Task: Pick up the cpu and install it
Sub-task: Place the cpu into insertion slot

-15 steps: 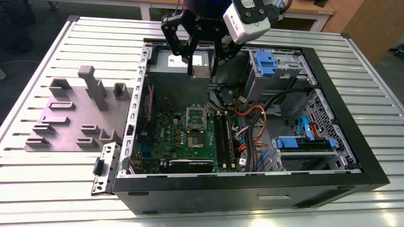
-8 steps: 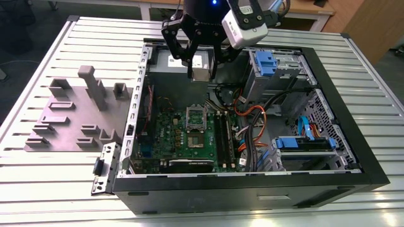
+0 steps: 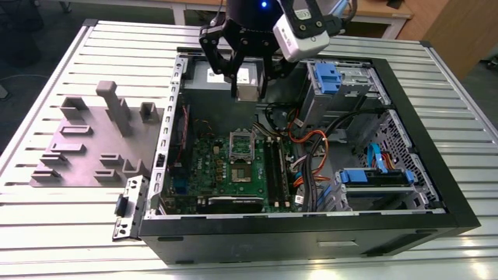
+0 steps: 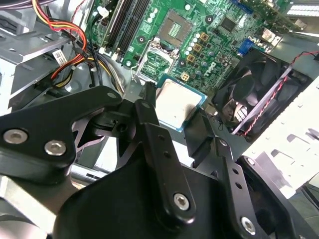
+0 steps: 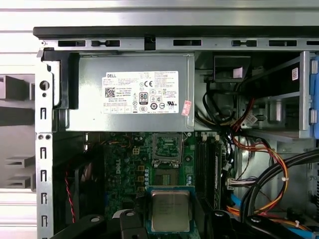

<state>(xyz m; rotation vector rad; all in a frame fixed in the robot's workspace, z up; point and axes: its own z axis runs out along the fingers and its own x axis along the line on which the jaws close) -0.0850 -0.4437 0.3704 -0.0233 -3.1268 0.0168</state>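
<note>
Black gripper (image 3: 249, 83) is clamped on opposite edges of the cpu (image 3: 246, 74), holding it in the air above the open computer case (image 3: 311, 233). In both wrist views the chip's silver top faces the camera, and it hangs over the green motherboard (image 5: 124, 169), near the open socket (image 5: 167, 175). A grey power supply (image 5: 89, 99) sits beside the board. On the table (image 3: 46, 233), a grey tray (image 3: 78, 146) lies outside the case at the exterior view's left.

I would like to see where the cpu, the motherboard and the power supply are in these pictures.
the cpu (image 5: 171, 210): first wrist view, middle of its metal top.
the motherboard (image 4: 199, 21): second wrist view, green surface beside the socket.
the power supply (image 5: 87, 99): first wrist view, grey face beside its label.
</note>
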